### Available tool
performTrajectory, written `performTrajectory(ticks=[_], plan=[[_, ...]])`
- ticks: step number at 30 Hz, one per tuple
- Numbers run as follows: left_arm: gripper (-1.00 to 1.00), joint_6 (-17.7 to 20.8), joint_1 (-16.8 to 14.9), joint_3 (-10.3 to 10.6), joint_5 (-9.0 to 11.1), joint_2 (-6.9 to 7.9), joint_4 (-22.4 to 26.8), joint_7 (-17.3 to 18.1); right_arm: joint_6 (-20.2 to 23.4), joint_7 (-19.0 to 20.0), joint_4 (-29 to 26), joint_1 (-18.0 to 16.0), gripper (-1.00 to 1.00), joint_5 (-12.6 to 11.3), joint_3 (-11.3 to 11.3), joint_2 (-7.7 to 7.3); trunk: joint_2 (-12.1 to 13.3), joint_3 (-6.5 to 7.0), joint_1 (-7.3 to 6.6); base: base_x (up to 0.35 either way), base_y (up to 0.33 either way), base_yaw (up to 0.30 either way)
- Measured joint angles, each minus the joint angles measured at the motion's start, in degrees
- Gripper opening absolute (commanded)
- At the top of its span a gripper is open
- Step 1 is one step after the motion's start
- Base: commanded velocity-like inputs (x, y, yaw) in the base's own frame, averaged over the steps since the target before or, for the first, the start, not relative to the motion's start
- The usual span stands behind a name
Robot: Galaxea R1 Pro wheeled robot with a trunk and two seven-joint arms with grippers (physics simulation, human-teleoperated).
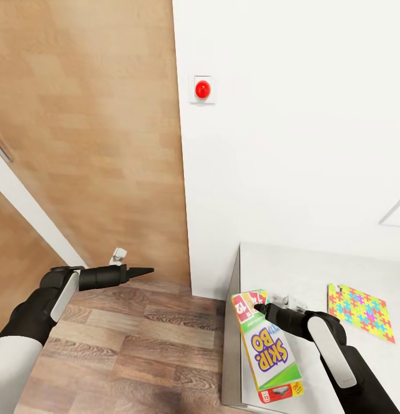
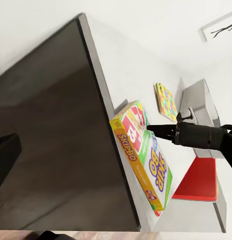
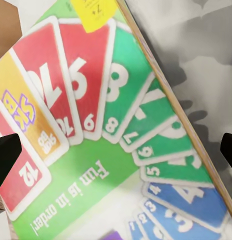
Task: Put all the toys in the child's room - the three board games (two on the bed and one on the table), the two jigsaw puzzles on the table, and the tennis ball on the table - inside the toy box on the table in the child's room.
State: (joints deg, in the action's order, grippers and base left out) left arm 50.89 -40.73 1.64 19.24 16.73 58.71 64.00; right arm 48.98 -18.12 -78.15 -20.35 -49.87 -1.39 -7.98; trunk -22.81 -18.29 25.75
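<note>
A Skip-Bo board game (image 1: 268, 345) lies flat on the table (image 1: 297, 267), along its left edge near the corner. My right gripper (image 1: 259, 307) hovers open just over the far end of that box. In the right wrist view the printed card face of the Skip-Bo box (image 3: 111, 115) lies between the right gripper's (image 3: 116, 152) spread fingertips (image 3: 6, 157). One jigsaw puzzle (image 1: 361, 310) rests flat on the table to the right. My left gripper (image 1: 143, 269) is open and holds nothing, out over the floor left of the table. Its wrist view shows the box (image 2: 143, 160) and the puzzle (image 2: 166, 102).
A white wall with a red round button (image 1: 203, 89) rises behind the table. A wooden door panel (image 1: 96, 132) stands to the left over the wood-plank floor (image 1: 137, 345). The table's dark side face (image 2: 56, 140) drops from its left edge. A grey and red shape (image 2: 198, 150) lies past the right arm.
</note>
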Motion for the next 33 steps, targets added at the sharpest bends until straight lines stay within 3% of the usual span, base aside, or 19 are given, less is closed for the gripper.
performTrajectory(ticks=[33], plan=[[1.0, 0.0, 0.0, 0.0, 0.0, 0.0, 0.0, 0.0, 0.0, 0.0, 0.0, 0.0, 1.0, 0.0, 0.0, -0.03, 0.0, 0.0, 0.0, -0.057, 0.034, 0.0]])
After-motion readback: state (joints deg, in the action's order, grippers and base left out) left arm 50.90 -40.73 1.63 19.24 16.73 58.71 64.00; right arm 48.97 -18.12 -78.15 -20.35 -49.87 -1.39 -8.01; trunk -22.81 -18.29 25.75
